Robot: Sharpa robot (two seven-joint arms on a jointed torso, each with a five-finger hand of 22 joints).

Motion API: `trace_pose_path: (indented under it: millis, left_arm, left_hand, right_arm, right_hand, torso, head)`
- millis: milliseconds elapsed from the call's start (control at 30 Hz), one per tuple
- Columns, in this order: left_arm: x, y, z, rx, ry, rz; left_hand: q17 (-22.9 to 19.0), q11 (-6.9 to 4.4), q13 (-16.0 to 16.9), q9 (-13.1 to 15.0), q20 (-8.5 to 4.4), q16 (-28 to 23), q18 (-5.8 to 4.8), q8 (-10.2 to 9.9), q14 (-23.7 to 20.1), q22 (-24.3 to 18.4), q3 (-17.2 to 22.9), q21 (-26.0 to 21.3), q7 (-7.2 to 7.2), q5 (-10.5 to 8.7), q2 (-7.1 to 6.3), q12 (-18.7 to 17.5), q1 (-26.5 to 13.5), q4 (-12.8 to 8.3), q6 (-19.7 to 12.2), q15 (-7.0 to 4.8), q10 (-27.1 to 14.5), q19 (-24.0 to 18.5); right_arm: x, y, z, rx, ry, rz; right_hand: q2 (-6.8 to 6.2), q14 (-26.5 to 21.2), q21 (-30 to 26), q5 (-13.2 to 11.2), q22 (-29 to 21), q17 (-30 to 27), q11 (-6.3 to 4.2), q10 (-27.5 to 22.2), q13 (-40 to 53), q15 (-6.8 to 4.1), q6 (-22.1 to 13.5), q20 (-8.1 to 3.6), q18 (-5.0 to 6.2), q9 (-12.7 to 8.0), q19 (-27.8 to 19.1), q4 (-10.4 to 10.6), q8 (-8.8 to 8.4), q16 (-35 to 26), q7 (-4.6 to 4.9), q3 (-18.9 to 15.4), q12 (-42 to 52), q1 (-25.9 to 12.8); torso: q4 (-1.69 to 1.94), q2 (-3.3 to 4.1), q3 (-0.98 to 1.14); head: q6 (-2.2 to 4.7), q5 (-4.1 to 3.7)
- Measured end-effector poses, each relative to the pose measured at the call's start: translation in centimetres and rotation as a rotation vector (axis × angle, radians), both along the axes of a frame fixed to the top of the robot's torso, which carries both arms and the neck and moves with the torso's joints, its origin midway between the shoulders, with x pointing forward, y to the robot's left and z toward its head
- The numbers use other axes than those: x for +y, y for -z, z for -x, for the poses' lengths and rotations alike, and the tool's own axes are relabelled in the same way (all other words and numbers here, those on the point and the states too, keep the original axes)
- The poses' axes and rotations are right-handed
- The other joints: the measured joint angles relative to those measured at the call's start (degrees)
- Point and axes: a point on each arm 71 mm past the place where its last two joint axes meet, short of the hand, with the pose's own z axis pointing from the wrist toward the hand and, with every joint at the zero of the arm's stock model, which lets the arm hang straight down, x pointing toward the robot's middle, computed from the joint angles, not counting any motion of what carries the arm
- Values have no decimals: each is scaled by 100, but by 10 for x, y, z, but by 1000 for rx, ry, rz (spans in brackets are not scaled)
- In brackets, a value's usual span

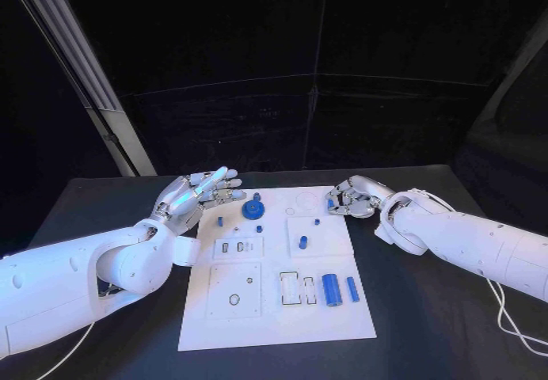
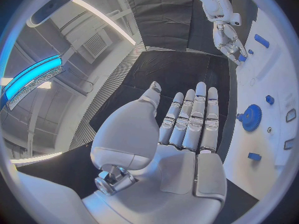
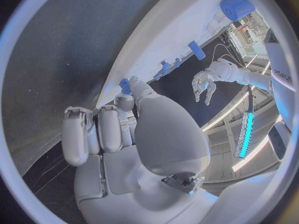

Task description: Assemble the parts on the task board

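You were early in the assembly, by my reading: most small blue parts lay loose on the white rectangular task board (image 1: 278, 317), and a pick at the board's far right corner looked to be the step in hand. Starting at the left, your left hand (image 1: 196, 194) hovered just off the board's far left corner, palm sideways, its fingers (image 2: 198, 115) straight and close together, holding nothing and touching nothing. Next came the blue toothed gear (image 1: 253, 210), lying flat on the board near its far edge, apart from that hand. Nearer the robot, the large blue cylinder (image 1: 331, 289) and the thin blue rod (image 1: 352, 289) lay side by side, untouched. At the right, your right hand (image 1: 353, 196) was curled over the board's far right corner, and a small blue piece (image 3: 125, 86) showed at its fingertips; whether it was truly gripped or only touched I could not tell. Your next move, I judged, called for confirming that pinch before lifting, then carrying the piece to its socket.
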Motion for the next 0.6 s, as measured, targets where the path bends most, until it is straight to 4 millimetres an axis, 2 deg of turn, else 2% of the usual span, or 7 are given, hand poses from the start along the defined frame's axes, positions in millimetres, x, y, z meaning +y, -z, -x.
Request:
trace_pose_path:
  millis: [133, 200, 300, 433, 500, 600]
  left_arm:
    - [0, 0, 0, 1, 0, 0]
    - [0, 0, 0, 1, 0, 0]
    - [0, 0, 0, 1, 1, 0]
    - [0, 0, 0, 2, 1, 0]
    - [0, 0, 0, 2, 1, 0]
    - [0, 0, 0, 2, 1, -1]
  left_hand:
    - [0, 0, 0, 0, 0, 0, 0, 0, 0, 0, 0, 0, 0, 0, 0, 0, 0, 0, 0, 0, 0, 0]
    - [0, 0, 0, 0, 0, 0, 0, 0, 0, 0, 0, 0, 0, 0, 0, 0, 0, 0, 0, 0, 0, 0]
    - [0, 0, 0, 0, 0, 0, 0, 0, 0, -4, 0, 0, 0, 0, 0, 0, 0, 0, 0, 0, 0, 0]
    - [0, 0, 0, 0, 0, 0, 0, 0, 0, -4, 0, 0, 0, 0, 0, 0, 0, 0, 0, 0, 0, 0]
    - [0, 0, 0, 0, 0, 0, 0, 0, 0, -4, 0, 0, 0, 0, 0, 0, 0, 0, 0, 0, 0, 0]
    - [0, 0, 0, 0, 0, 0, 0, 0, 0, -4, 0, 0, 0, 0, 0, 0, 0, 0, 0, 0, 0, 0]
  right_arm:
    - [0, 0, 0, 0, 0, 0]
    - [0, 0, 0, 0, 0, -1]
    - [0, 0, 0, 0, 1, -1]
    - [-1, 0, 0, 0, 4, -1]
    - [-1, 0, 0, 0, 7, -1]
    - [-2, 0, 0, -1, 10, 0]
  right_hand:
    - [0, 0, 0, 0, 0, -5, 0, 0, 2, 0, 0, 0, 0, 11, 0, 0, 7, 0, 0, 0, 0, 0]
    - [1, 0, 0, 0, 0, -5, 0, 0, 12, 0, 61, 0, 0, 33, 0, 0, 61, 0, -26, 0, 0, -1]
    - [71, 0, 0, 0, 0, -1, 0, 0, 41, 0, 247, 0, 0, 69, 0, -16, 170, 0, -47, 16, 0, -71]
    - [182, 0, 0, -66, 0, -1, -75, 12, 51, 0, 467, 0, 0, 107, 0, -38, 302, -25, -114, 109, 27, -22]
    - [231, -8, 0, -137, 0, -1, -108, 19, 55, -54, 604, 0, 0, 124, 0, -59, 364, -25, -149, 182, 27, -1]
    - [256, 1, 0, -183, 0, -1, -139, 13, 46, -65, 685, -25, -1, 126, -21, -75, 408, -29, -182, 256, 27, 11]
  torso:
    - [0, 0, 0]
    - [0, 0, 0]
    - [0, 0, 1]
    - [-1, 0, 3]
    - [-2, 0, 3]
    - [-2, 0, 3]
  head:
    - [-3, 2]
    - [-6, 2]
    - [-8, 3]
    - [-13, -2]
    - [-17, -4]
    - [-23, -5]
